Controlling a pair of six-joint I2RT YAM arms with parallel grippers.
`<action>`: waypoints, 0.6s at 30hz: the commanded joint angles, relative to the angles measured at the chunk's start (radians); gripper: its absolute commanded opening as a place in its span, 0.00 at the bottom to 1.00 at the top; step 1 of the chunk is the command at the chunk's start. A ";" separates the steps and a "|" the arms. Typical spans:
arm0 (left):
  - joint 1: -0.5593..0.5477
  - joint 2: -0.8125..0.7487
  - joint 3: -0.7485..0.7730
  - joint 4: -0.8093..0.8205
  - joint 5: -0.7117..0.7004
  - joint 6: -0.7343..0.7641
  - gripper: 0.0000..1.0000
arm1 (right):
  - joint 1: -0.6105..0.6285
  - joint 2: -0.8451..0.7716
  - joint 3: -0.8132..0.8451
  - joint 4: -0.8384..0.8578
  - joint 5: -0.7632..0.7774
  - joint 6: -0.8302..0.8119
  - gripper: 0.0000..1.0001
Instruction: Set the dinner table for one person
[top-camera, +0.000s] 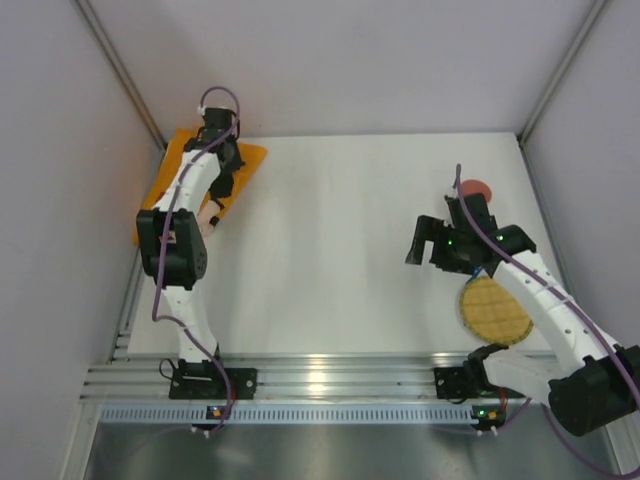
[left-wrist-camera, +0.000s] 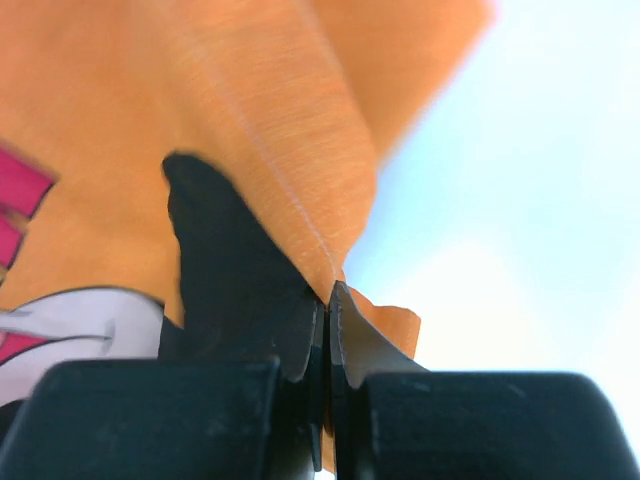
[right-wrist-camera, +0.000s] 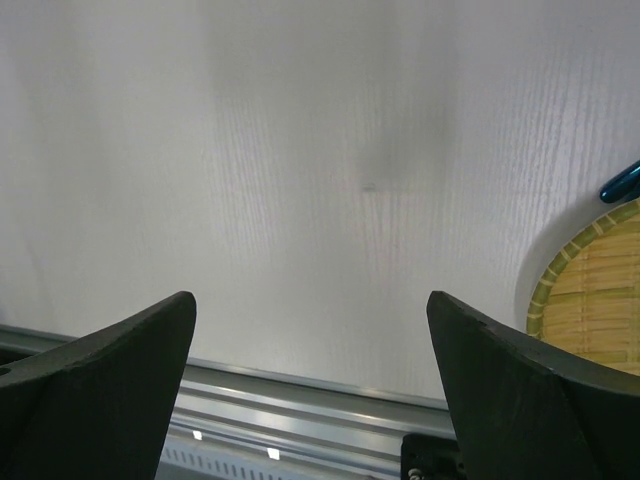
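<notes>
The white dinner table (top-camera: 340, 240) bears an orange placemat (top-camera: 252, 156) at its far left corner. My left gripper (top-camera: 226, 172) is over the mat. In the left wrist view the left gripper (left-wrist-camera: 328, 292) is shut on a raised fold of the placemat (left-wrist-camera: 250, 100), which shows a pink and white print at the left; the bright tabletop (left-wrist-camera: 530, 200) lies beyond. My right gripper (top-camera: 428, 248) is open and empty above the table's right half. In the right wrist view the right gripper (right-wrist-camera: 312, 310) hangs over bare tabletop (right-wrist-camera: 300, 150).
A round woven bamboo plate (top-camera: 493, 308) lies near the front right, and it shows at the right edge of the right wrist view (right-wrist-camera: 595, 300). A blue-handled item (right-wrist-camera: 622, 182) lies beside it. A reddish round object (top-camera: 476, 188) sits behind the right arm. The ribbed aluminium rail (top-camera: 330, 375) runs along the near edge. Grey walls enclose the table.
</notes>
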 joint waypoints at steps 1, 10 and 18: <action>-0.226 -0.137 0.089 -0.018 0.036 0.027 0.00 | 0.008 -0.048 0.071 -0.027 0.081 -0.016 1.00; -0.564 -0.108 -0.029 0.033 0.181 -0.207 0.98 | -0.001 -0.127 0.060 -0.158 0.225 -0.014 1.00; -0.634 -0.158 -0.022 0.050 0.149 -0.348 0.98 | -0.004 -0.157 0.049 -0.196 0.279 -0.022 1.00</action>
